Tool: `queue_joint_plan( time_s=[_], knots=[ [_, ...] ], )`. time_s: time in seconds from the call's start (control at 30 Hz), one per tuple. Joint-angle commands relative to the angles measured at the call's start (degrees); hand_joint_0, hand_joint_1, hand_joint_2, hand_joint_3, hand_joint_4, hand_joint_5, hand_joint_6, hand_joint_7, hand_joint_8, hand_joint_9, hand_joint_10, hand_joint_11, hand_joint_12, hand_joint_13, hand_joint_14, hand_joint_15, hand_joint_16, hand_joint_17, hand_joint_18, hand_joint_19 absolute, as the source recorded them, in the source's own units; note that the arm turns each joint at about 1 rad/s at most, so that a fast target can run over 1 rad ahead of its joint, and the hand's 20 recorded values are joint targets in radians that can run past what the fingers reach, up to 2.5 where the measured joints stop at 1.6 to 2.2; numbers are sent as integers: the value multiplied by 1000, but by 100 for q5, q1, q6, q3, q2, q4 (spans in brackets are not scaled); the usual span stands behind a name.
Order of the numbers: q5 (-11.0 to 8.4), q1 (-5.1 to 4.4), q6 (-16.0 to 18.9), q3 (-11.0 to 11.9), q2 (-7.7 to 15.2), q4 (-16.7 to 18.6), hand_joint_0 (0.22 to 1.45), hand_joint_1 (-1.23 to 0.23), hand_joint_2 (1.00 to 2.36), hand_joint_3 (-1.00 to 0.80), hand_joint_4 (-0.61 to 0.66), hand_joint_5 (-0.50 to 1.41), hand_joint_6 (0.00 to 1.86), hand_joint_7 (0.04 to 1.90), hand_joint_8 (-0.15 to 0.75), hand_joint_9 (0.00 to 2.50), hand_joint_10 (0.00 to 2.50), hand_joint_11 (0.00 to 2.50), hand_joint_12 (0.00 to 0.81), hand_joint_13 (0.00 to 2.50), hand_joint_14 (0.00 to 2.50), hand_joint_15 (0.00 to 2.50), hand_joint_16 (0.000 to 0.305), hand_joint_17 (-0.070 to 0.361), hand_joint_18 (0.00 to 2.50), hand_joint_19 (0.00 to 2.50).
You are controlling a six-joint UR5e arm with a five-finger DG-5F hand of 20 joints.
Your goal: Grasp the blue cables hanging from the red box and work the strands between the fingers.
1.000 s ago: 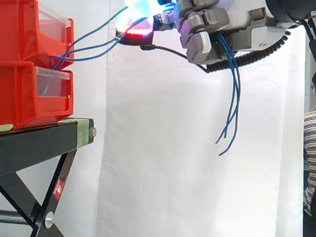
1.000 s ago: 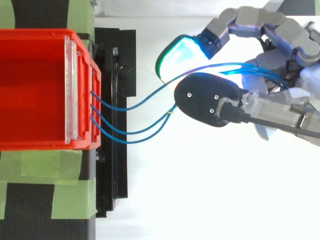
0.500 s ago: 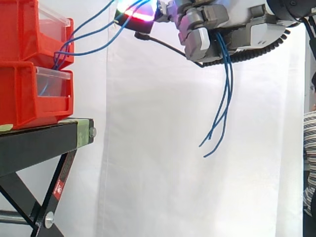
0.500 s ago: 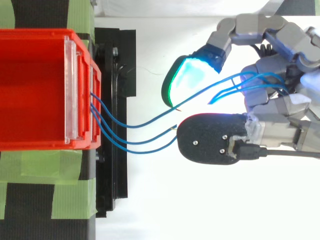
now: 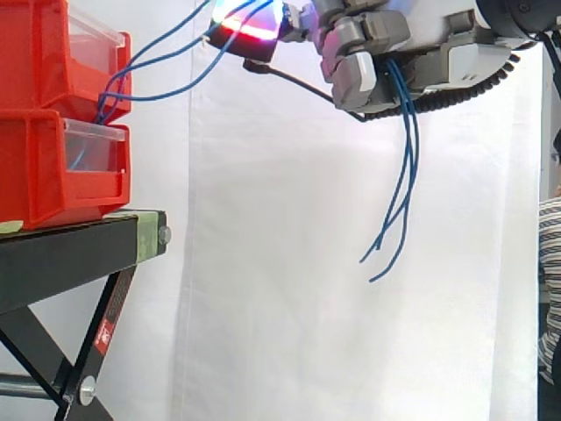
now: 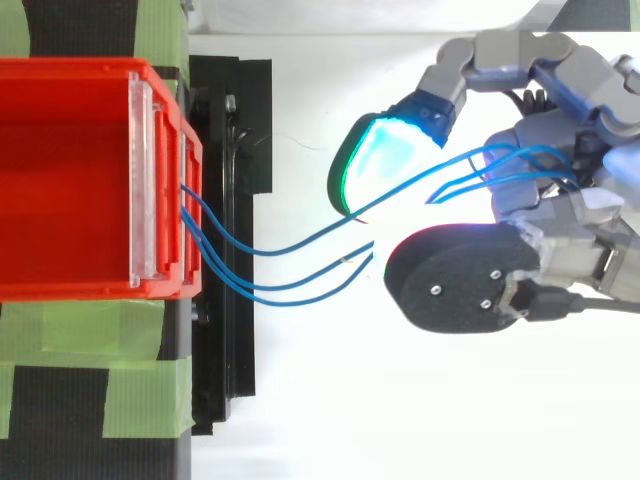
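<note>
Three blue cables [image 6: 262, 253] leave the front of the lower red box [image 5: 39, 53] and rise to the right into my hand [image 5: 377, 44], which is up high and well clear of the box. The hand's fingers are curled round the strands. In the top view the strands pass between a green-glowing fingertip [image 6: 375, 160] and a black-backed pad [image 6: 460, 285], then thread through the curled fingers of the hand [image 6: 575, 200]. Their free ends hang loose below the hand [image 5: 409, 167].
A second red box [image 5: 53, 171] sits over the first on a black stand [image 5: 79, 254] with green tape [image 6: 80, 335]. A person's striped sleeve [image 5: 550, 289] shows at the right edge. A white curtain hangs behind.
The black-backed pad has moved right and away from the green fingertip, widening the gap over the strands. The hand stayed at the same height over the last second, and the hanging ends swung slightly.
</note>
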State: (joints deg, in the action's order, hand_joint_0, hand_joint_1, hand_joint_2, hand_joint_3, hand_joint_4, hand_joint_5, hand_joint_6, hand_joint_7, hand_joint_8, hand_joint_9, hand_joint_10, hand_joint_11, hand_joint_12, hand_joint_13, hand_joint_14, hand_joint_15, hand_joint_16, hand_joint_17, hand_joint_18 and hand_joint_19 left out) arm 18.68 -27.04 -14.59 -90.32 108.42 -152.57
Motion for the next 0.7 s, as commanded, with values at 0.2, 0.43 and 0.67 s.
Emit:
queue_joint_plan(
  time_s=[0.2, 0.43, 0.67],
  knots=[
    [-49, -11, 0, -3, 4, -1, 818, -605, 1003, -936, 251, 99, 889, 1217, 384, 987, 2500, 2500, 419, 1081, 2500, 1644, 46, 104, 1462, 1184],
    [-49, -20, -9, -3, 4, -10, 879, -604, 1009, -792, 236, 129, 946, 1226, 384, 987, 2500, 2500, 419, 1081, 2500, 1644, 46, 104, 1462, 1184],
    [-49, -29, -18, -3, 4, 8, 873, -613, 1019, -541, 210, 103, 1167, 1182, 384, 987, 2500, 2500, 419, 1081, 2500, 1644, 46, 104, 1462, 1184]
  ],
)
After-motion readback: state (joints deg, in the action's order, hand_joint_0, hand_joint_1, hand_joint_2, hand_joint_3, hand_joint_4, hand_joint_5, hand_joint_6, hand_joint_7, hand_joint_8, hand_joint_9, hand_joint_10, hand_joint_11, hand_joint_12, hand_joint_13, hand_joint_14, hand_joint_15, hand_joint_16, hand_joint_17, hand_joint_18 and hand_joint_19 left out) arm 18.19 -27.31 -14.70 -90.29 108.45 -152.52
